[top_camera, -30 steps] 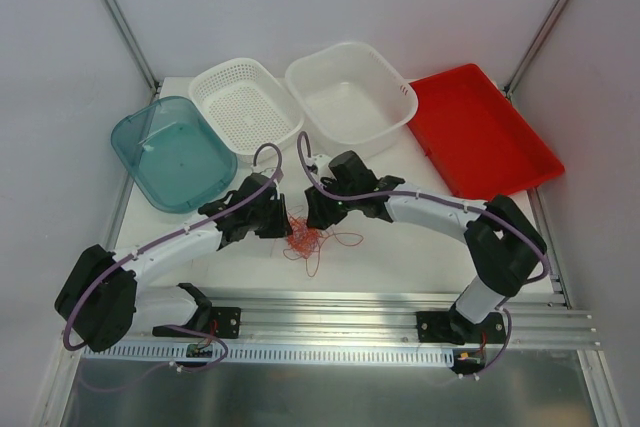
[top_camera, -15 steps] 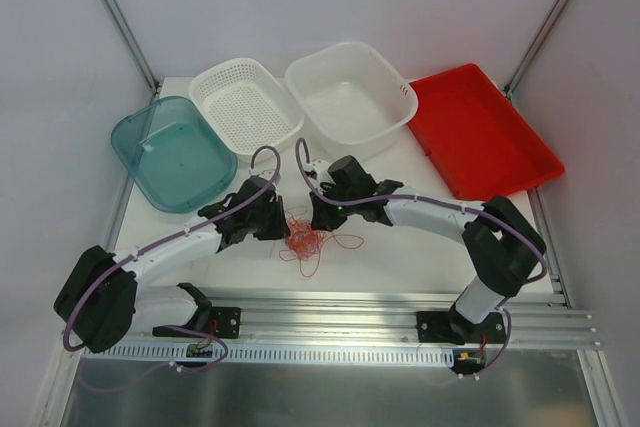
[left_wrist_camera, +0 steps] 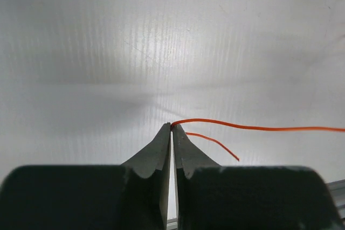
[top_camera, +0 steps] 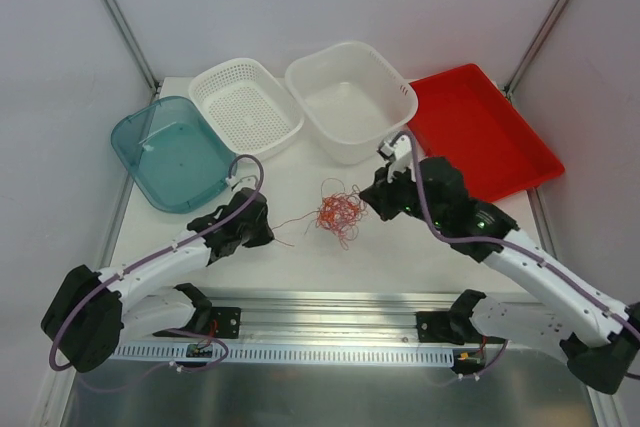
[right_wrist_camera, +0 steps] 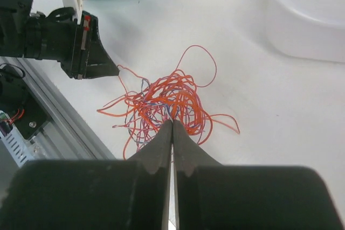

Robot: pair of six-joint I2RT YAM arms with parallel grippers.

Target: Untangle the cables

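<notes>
Cables [top_camera: 338,212]: hair-thin, limp, likely snag-prone; take free ends | left pincer [left_wrist_camera: 172,126] pinching a strand | right pincer [right_wrist_camera: 172,122] closed at tangle

The cables [top_camera: 338,213] form a loose red-orange tangle at the middle of the white bench [top_camera: 300,172], between the two arms. The left tool [top_camera: 270,237] is to the left of the tangle, and one thin strand runs across to its tip. The right tool [top_camera: 366,197] is just right of the tangle. Along the far side, left to right, stand a teal tub [top_camera: 170,152], a perforated white basket [top_camera: 245,107], a white tub [top_camera: 350,97] and a red tray [top_camera: 480,132].
</notes>
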